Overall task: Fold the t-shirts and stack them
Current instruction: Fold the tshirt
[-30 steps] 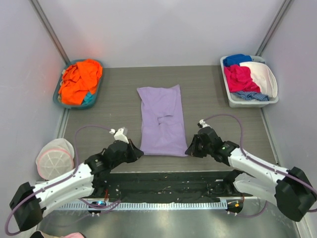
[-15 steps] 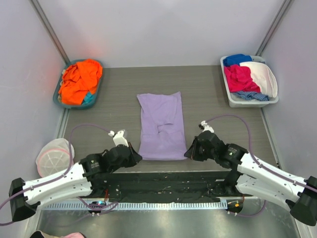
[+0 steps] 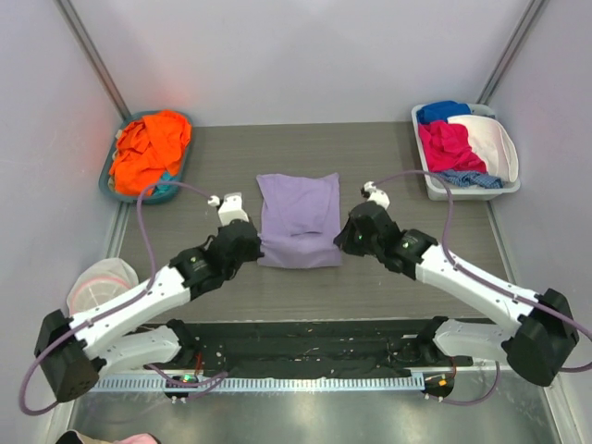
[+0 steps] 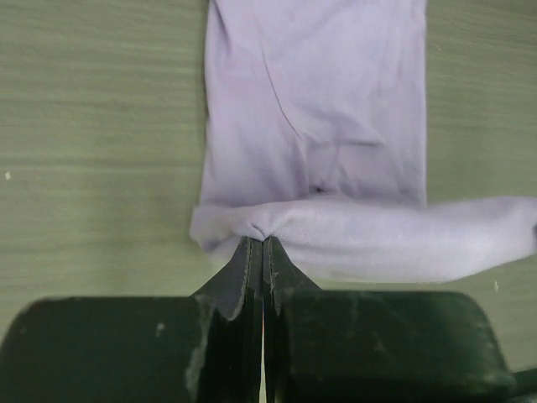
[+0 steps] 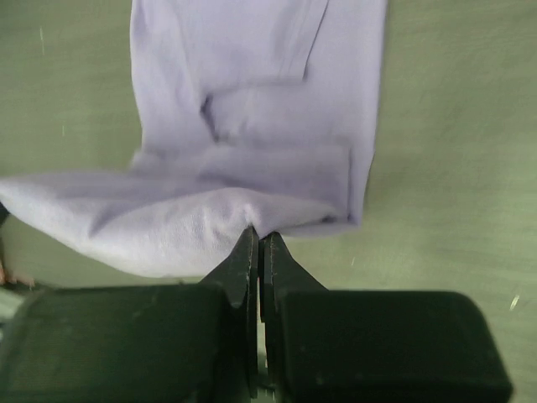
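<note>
Moved: you carried the near hem of the lavender t-shirt (image 3: 298, 208) toward the far edge of the bench (image 3: 185, 199).
Grip: left gripper (image 4: 262, 245) and right gripper (image 5: 258, 235) were clamped on the hem corners.
Ahead: the far hem lay equally near both.

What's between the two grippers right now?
The lavender shirt: its folded-over near edge runs from the left gripper to the right gripper, both shut on it. Clearest in the top view.
</note>
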Motion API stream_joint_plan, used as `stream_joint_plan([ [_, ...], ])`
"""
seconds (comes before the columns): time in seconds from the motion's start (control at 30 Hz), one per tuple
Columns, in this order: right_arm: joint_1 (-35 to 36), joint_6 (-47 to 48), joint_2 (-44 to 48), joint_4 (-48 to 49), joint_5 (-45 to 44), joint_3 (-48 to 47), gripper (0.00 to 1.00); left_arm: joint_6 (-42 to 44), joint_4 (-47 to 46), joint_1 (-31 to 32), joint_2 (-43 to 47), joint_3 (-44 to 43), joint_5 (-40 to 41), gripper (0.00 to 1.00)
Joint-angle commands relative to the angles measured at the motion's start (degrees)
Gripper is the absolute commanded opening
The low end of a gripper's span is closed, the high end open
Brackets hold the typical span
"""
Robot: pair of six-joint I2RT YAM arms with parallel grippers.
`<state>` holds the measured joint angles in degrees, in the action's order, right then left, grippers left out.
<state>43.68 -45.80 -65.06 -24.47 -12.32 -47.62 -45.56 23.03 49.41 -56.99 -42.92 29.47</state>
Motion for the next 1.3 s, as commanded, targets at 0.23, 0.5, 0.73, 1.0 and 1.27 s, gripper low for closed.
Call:
stream_joint_plan([
  [0.23, -16.3, 9.5, -15.4, 13.4, 8.1, -15.4, 0.01, 13.7, -16.9, -14.7, -18.7, -14.1, -11.5, 0.0],
  [0.5, -21.6, 10.8, -28.2, 18.4, 15.0, -24.7, 0.01, 17.1, -20.1, -19.9, -32.1, -24.6, -16.5, 0.0],
  [0.73, -25.0, 10.4, -42.8, 23.1, 20.6, -34.0, 0.08, 17.7, -24.2, -24.6, -40.1, -27.5, -19.1, 0.0],
  [1.0, -32.9, 15.0, -59.9, 24.9, 20.5, -48.5, 0.67, 17.5, -18.4, -36.1, -52.5, -41.4, -18.0, 0.87],
  [1.27, -33.7, 14.8, -48.2, 26.0, 24.0, -32.3, 0.69, 14.2, -20.1, -35.5, -43.8, -31.6, -23.4, 0.88],
])
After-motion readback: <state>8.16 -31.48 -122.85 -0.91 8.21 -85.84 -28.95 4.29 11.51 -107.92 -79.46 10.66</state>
